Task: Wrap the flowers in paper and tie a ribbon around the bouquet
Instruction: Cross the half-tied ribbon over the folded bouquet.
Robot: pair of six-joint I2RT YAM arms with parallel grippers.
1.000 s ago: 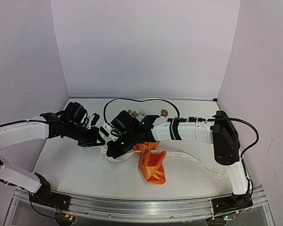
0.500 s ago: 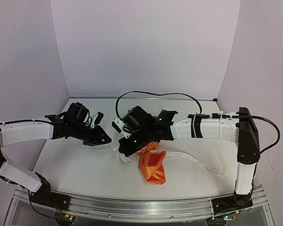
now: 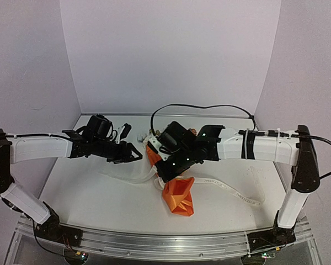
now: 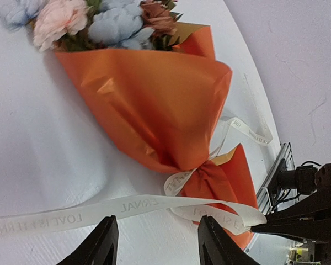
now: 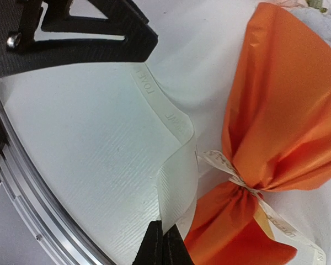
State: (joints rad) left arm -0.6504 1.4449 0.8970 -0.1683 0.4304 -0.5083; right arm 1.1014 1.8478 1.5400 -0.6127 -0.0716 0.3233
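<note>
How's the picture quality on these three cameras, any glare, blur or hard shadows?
Top external view: even, soft light, only faint shadows on the table. Left wrist view: mild sheen on the orange paper, lettering on the ribbon legible. Right wrist view: the ribbon close to the lens is soft and its lettering blurred, while the paper stays reasonably sharp.

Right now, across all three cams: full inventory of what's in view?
bouquet: one, orange wrap, lying mid-table
flowers: one bunch, pink, pale-blue and rust, at the bouquet's wide end
ribbon: one, cream with lettering, around the bouquet's neck, tails across the table
table: one, white, under everything
left claw: one, black, open, above a ribbon tail
right claw: one, black, shut on the ribbon beside the bouquet's neck
</note>
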